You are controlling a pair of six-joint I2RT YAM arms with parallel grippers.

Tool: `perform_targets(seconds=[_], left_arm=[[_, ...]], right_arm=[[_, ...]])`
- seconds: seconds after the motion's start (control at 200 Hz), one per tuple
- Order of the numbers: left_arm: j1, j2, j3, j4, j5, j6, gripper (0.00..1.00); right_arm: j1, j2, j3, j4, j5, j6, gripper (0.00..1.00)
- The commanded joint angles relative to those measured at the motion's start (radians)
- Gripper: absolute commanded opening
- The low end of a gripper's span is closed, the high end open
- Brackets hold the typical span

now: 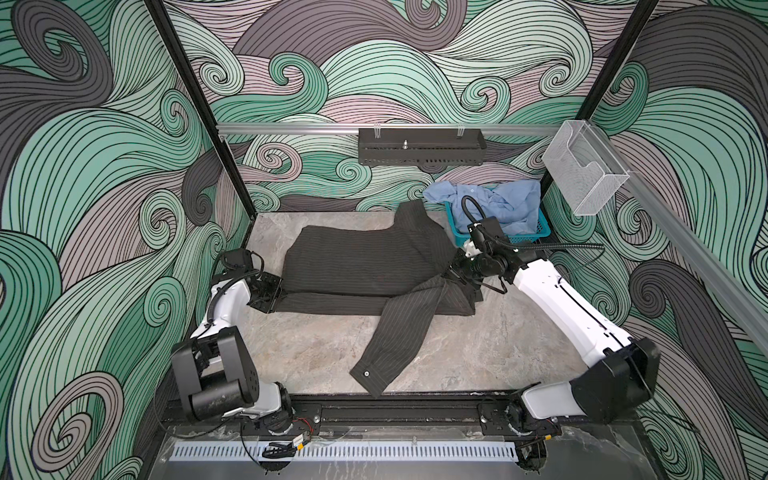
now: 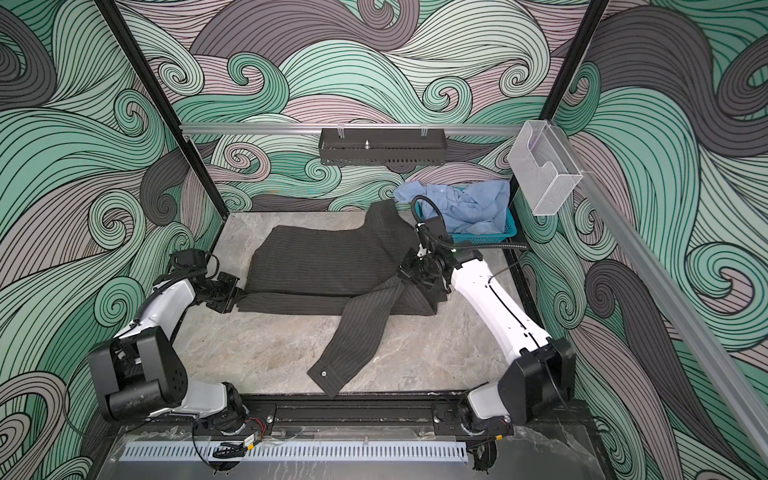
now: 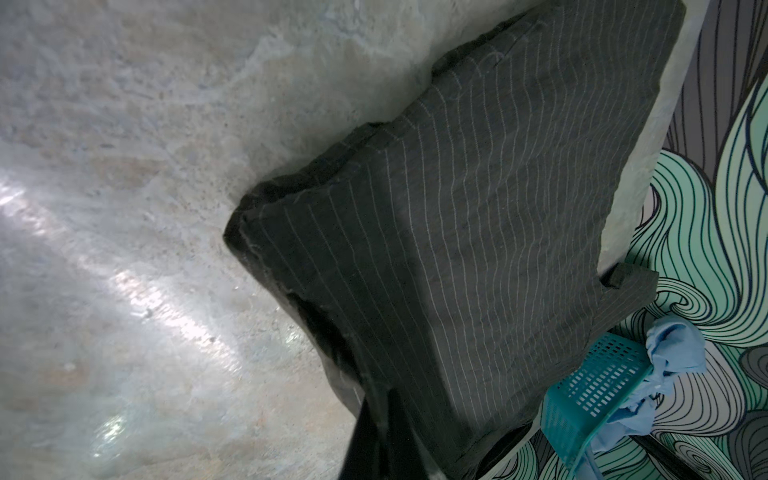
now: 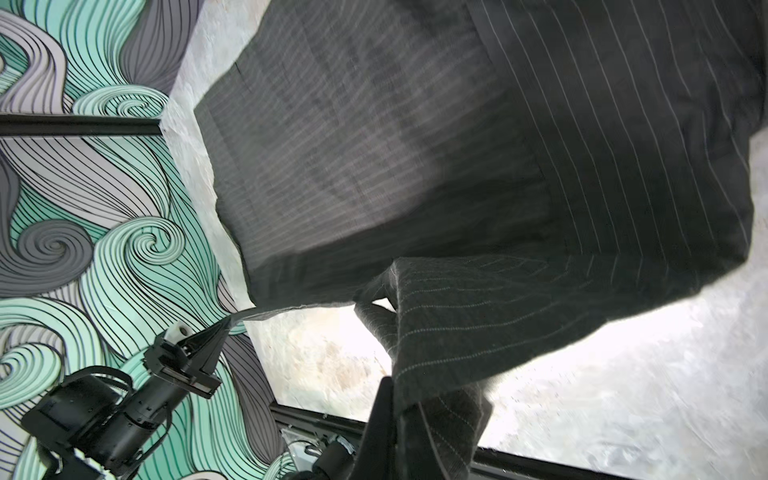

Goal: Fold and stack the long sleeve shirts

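Bare table (image 1: 299,349) opens front-left and front-right, split by the sleeve (image 1: 399,332) of the pinstriped shirt (image 1: 357,262) running diagonally forward. Shirt body fills the middle; teal basket (image 1: 528,237) heaped with the blue shirt (image 1: 507,203) blocks the back-right corner.

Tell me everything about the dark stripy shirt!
The dark stripy shirt is charcoal cloth with thin pale pinstripes. It lies half-folded on the grey stone-look table, one sleeve trailing frontward, its cuff showing a button. The left pincer pinches the hem end of one long side; the right pincer pinches the shoulder end of the same side.
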Motion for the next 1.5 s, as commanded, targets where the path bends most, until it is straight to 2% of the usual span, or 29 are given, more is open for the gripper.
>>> perform_targets(seconds=[0.0, 0.32, 0.56, 0.941, 0.981, 1.046, 1.131, 1.251, 1.326, 1.396, 1.496], left_arm=[[-0.009, 0.069, 0.057, 0.028, -0.011, -0.011, 0.0], [-0.06, 0.265, 0.16, 0.069, -0.029, -0.042, 0.0], [-0.069, 0.317, 0.2, 0.039, -0.108, -0.038, 0.0], [-0.078, 0.401, 0.241, 0.042, -0.129, -0.059, 0.0], [-0.08, 0.403, 0.249, 0.039, -0.128, -0.062, 0.03], [-0.08, 0.398, 0.266, 0.029, -0.121, -0.062, 0.14], [-0.08, 0.361, 0.284, 0.012, -0.12, -0.053, 0.32], [-0.08, 0.274, 0.298, -0.026, -0.13, -0.028, 0.5], [-0.08, 0.222, 0.284, -0.048, -0.134, -0.012, 0.53], [-0.084, 0.193, 0.244, -0.029, -0.111, -0.008, 0.53], [-0.099, 0.209, 0.185, 0.011, -0.08, -0.007, 0.45]], right_arm=[[-0.025, 0.078, 0.074, -0.02, -0.026, -0.06, 0.0], [-0.076, 0.281, 0.194, -0.019, -0.029, -0.109, 0.0], [-0.118, 0.39, 0.21, 0.004, -0.004, -0.136, 0.0], [-0.136, 0.5, 0.214, 0.064, 0.039, -0.172, 0.0], [-0.138, 0.5, 0.211, 0.071, 0.042, -0.182, 0.0], [-0.137, 0.491, 0.212, 0.073, 0.044, -0.202, 0.11], [-0.137, 0.453, 0.208, 0.072, 0.066, -0.236, 0.34], [-0.137, 0.365, 0.179, 0.06, 0.127, -0.279, 0.49], [-0.138, 0.308, 0.136, 0.043, 0.151, -0.29, 0.54], [-0.137, 0.265, 0.076, 0.042, 0.154, -0.287, 0.54], [-0.137, 0.239, -0.024, 0.059, 0.138, -0.27, 0.51]])
